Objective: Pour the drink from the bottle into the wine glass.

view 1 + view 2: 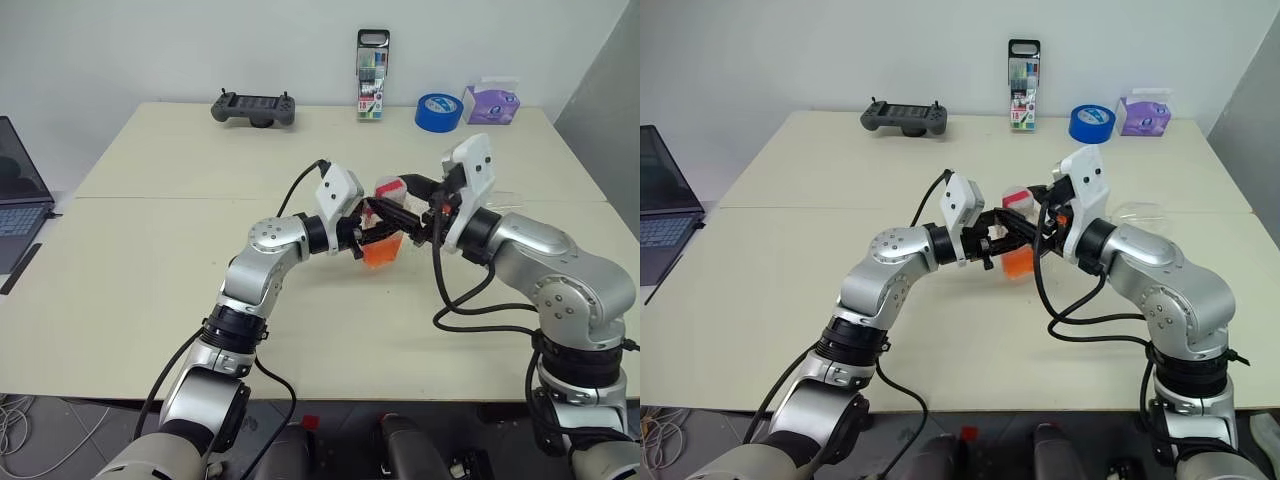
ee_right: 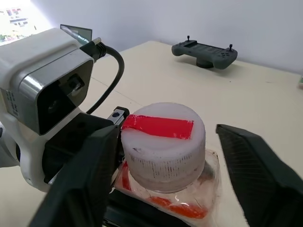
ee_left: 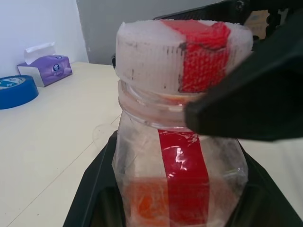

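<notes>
Head views. The bottle [image 1: 383, 225] is held above the middle of the table [image 1: 150, 280], clamped at its body by the left gripper [image 1: 372, 230], whose jaws are closed on it. The drink [image 1: 381, 250] is seen as an orange band in the lower part of the bottle. The right gripper [image 1: 408, 205] is brought in from the opposite side at the level of the cap [image 1: 1017, 194]. The wine glass [image 1: 1137, 213] is seen as a faint clear shape lying on the table behind the right arm; whether it is upright cannot be told. A game controller [image 1: 254, 108], a marker box [image 1: 372, 75], a blue tape roll [image 1: 438, 111] and a tissue box [image 1: 490, 103] are ranged along the far edge, well apart from the work; a laptop [image 1: 20, 200] is placed at the left.

Left wrist view. The bottle is shown upright between the left fingers [image 3: 94, 189], the cap on. One right finger [image 3: 246, 99] is set against the cap's side.

Right wrist view. The cap is bracketed by the two right fingers [image 2: 258, 165]; a gap is visible on one side, so the jaws are read as partly open, not yet clamped.

Risks, as judged. If the cap is gripped off-centre, a slip may result when it is twisted. If the thin body is squeezed too hard once the cap is off, drink may be spilled. The glass could be knocked by the right arm.
</notes>
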`<state>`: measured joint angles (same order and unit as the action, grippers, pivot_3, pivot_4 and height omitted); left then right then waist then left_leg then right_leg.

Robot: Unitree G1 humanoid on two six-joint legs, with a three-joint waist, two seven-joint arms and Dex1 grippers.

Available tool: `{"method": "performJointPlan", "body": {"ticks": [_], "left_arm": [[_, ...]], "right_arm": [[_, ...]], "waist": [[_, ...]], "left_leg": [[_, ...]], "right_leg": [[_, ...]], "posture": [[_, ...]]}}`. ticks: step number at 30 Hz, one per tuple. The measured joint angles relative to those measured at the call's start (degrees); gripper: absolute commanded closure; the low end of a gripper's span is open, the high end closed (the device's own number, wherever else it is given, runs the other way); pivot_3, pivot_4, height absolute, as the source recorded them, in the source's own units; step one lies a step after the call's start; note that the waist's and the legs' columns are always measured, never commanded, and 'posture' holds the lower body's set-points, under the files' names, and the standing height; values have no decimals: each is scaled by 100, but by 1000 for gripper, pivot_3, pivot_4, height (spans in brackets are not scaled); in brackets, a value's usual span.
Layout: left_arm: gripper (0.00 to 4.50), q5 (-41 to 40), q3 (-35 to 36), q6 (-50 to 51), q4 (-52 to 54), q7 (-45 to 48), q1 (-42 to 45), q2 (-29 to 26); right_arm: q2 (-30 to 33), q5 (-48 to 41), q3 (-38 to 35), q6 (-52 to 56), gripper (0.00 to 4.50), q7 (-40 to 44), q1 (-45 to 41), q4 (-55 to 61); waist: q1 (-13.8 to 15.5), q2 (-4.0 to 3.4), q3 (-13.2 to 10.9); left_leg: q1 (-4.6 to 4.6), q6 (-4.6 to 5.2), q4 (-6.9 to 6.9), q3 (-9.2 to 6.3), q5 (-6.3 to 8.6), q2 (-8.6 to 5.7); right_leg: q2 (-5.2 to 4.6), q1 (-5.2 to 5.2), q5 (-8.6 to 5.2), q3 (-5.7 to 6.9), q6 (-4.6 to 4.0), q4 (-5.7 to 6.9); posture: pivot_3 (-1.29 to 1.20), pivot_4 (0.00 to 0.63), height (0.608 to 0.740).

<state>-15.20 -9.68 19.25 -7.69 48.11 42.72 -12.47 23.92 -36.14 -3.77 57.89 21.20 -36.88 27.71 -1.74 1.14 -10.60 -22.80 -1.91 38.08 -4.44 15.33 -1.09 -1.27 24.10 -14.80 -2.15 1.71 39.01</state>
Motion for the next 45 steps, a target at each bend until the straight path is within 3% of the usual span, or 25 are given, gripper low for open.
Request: {"method": "performJointPlan", "body": {"ticks": [2, 17, 28, 33, 45], "left_arm": [[2668, 1, -1, 8, 0, 1, 0, -6], [2670, -13, 32, -2, 118, -22, 32, 6], [2680, -37, 156, 4, 219, -39, 105, 4], [2686, -33, 90, -7, 230, 29, 40, 7], [2714, 5, 33, 32, 99, 9, -1, -23]], "right_arm": [[44, -43, 14, 14, 2581, 2, -32, 2], [347, -435, -138, 51, 2580, 378, -322, -353], [210, -1029, -408, 405, 2580, -74, -654, -533], [683, -942, -155, 429, 2581, 45, -548, -191], [812, -384, 293, 197, 2581, 100, -538, -89]], "waist": [[-2, 0, 0], [-1, 0, 0], [-4, 0, 0], [-1, 0, 0], [-5, 0, 0]], "left_leg": [[0, 0, 0, 0, 0, 0], [0, 1, 0, 2, 0, -1], [-1, 2, 0, 0, -1, 0], [-2, 3, -1, 2, 0, -2], [-1, 3, 0, 2, -1, -1]], "right_leg": [[0, 0, 0, 0, 0, 0], [0, 0, 0, 1, 0, 0], [0, 0, 0, 0, 0, 0], [-1, 0, 0, 1, 0, -3], [-1, 0, 0, 1, 0, -1]], "posture": [[0, 150, 740], [0, 150, 740], [0, 150, 740], [0, 150, 740], [0, 150, 740]]}}
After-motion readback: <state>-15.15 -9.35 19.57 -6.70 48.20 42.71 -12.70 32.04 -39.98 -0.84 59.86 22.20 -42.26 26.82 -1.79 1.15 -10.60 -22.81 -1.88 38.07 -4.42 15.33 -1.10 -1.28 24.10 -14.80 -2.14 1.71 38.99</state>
